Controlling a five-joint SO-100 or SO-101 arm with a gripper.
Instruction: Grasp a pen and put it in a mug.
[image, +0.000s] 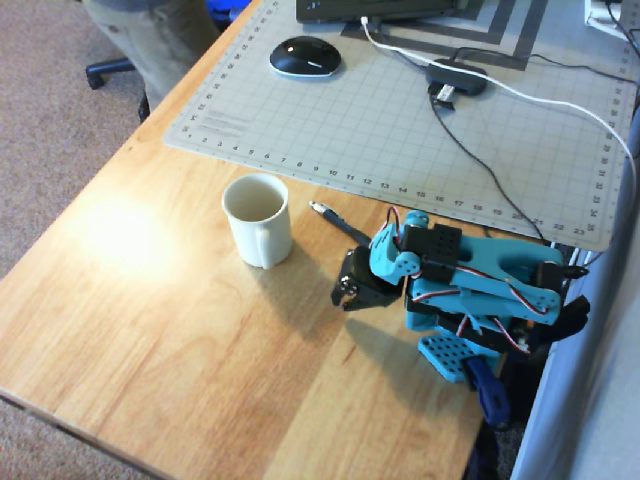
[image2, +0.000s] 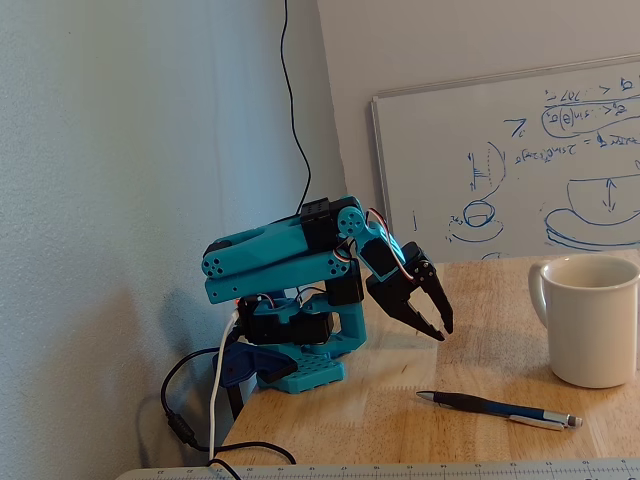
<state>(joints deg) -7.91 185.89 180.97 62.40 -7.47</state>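
- Pincer (image2: 432, 318): hangs above the worktop (image: 180, 330), tips down, jaws slightly parted, holding nothing.
- Pen (image2: 498, 408) lies flat on the worktop, clear of the pincer tips; in the overhead view it's up and to their right, its writing tip hidden under the arm.
- Its long axis runs diagonally, rear end toward the mug (image: 258, 220).
- Mug stands upright, empty, up-left of your pincer overhead.
- You need to close across the barrel, so rotate the wrist to suit.

Ruler numbers along cutting mat (image: 400, 130) edge
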